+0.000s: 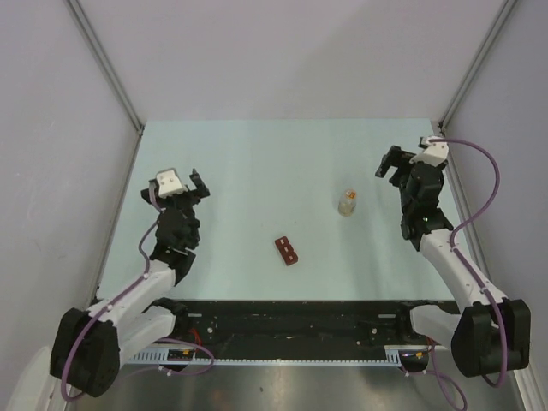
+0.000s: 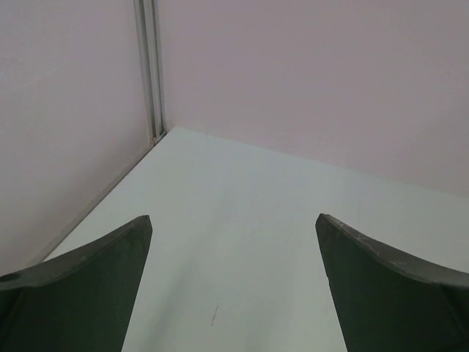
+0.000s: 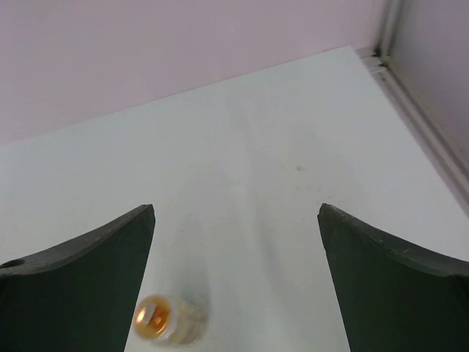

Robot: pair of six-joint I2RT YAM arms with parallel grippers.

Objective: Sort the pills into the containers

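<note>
Currently spread fully wide, gripping nothing: left gripper [image 2: 234,224], right gripper [image 3: 236,213]. Touching neither pill box [image 1: 287,250] near centre nor bottle [image 1: 347,203] further right.

Pale mint table [image 1: 257,163], matte, evenly lit, only soft shadows. Closed in on three sides by plain lilac-grey walls: back wall [image 1: 291,51], left wall [image 1: 43,171], right wall [image 1: 522,111]. Grey metal posts [image 1: 107,64] rising from both far corners. Along the near edge a black rail [image 1: 291,317], then a brushed steel ledge [image 1: 300,390].
</note>
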